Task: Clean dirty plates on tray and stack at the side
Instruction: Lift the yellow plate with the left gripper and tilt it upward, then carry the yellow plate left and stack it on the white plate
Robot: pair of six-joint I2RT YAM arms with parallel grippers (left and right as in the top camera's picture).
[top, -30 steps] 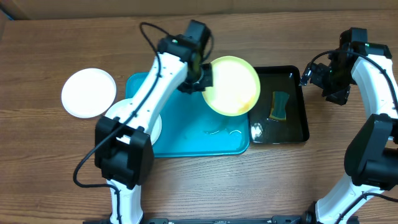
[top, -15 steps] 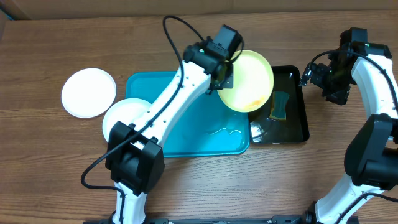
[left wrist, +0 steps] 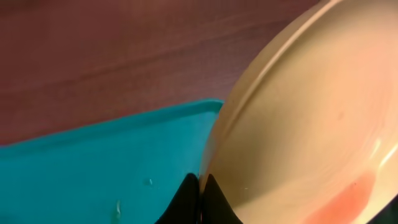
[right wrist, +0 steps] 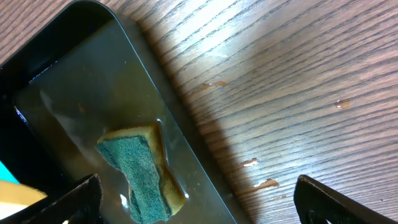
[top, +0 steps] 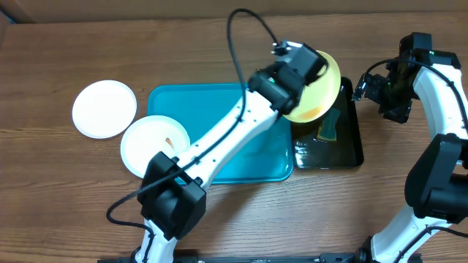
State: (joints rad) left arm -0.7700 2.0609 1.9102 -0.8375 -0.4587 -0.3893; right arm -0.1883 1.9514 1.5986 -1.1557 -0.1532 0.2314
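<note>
Yellow-green plate (top: 322,95), pinched by its rim in the left claw (left wrist: 200,190), has swung off the turquoise tray's (top: 183,102) right edge to over the black tray (top: 351,150), probably for washing; the right claw (right wrist: 198,205) gapes empty.

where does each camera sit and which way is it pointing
Overhead: fixed above the table, looking down on the turquoise tray, black tray, left arm, right arm.
Left wrist: on the left arm, looking along the shut left gripper gripping the yellow-green plate by its rim.
Right wrist: looking down past the open right gripper at the sponge in the black tray.
Overhead and right wrist share the sponge.
</note>
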